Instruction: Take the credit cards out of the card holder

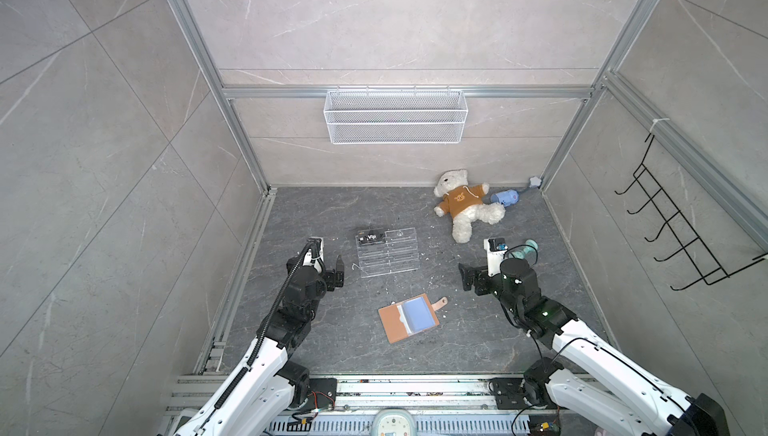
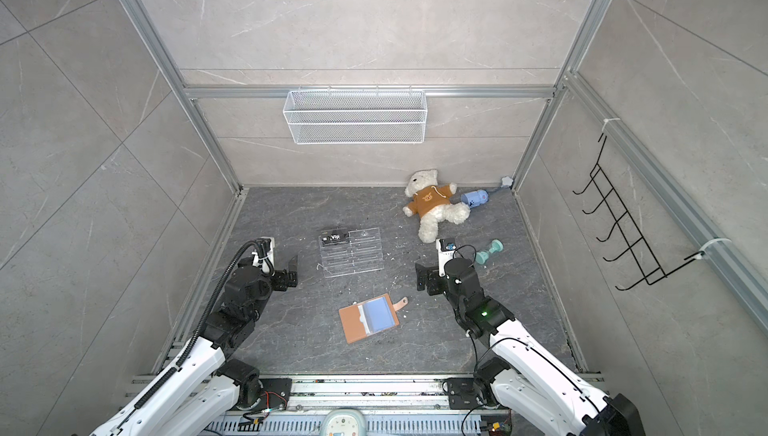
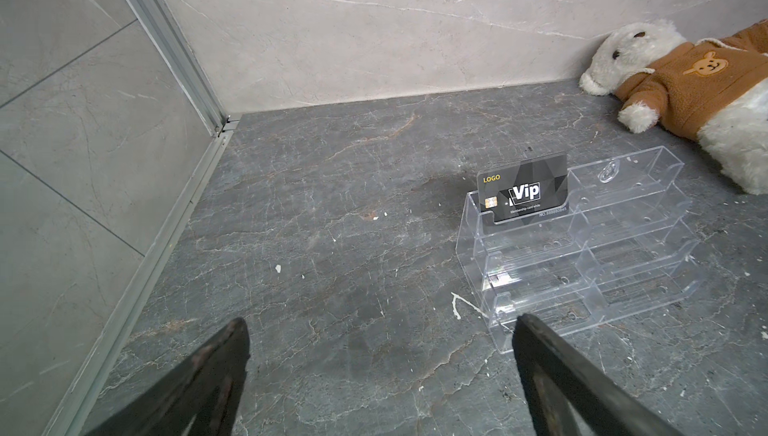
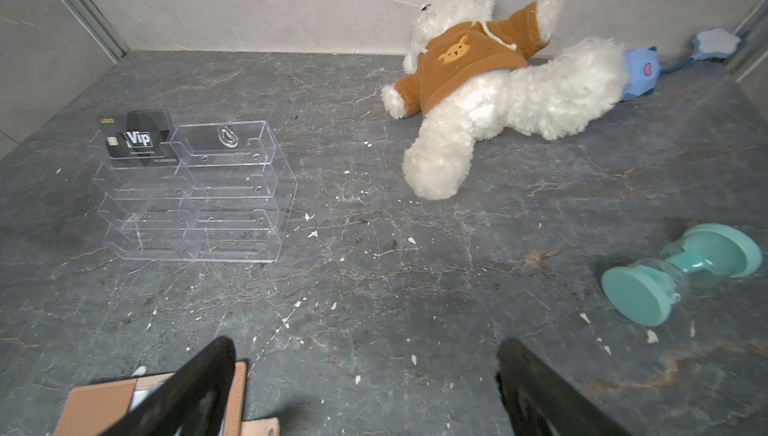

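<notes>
The card holder (image 1: 390, 321) (image 2: 350, 322) (image 4: 97, 409), tan leather with a pale blue sleeve showing and its strap tab pointing right, lies flat at the front middle of the floor. No card shows in it. A black credit card (image 1: 371, 237) (image 2: 335, 238) (image 3: 523, 191) (image 4: 139, 141) with "Vip" lettering stands in the top left pocket of the clear acrylic rack (image 1: 388, 257) (image 3: 590, 255). My left gripper (image 1: 328, 263) (image 3: 380, 322) hovers open left of the rack, holding nothing. My right gripper (image 1: 478, 275) (image 4: 365, 344) is open and empty, right of and just behind the holder.
A white teddy bear (image 1: 465, 205) in a brown sweater lies at the back right beside a pale blue toy (image 1: 504, 198). A teal hourglass (image 1: 527, 249) (image 4: 681, 272) lies by my right wrist. A wire basket (image 1: 395, 116) hangs on the back wall, black hooks (image 1: 681, 230) on the right wall.
</notes>
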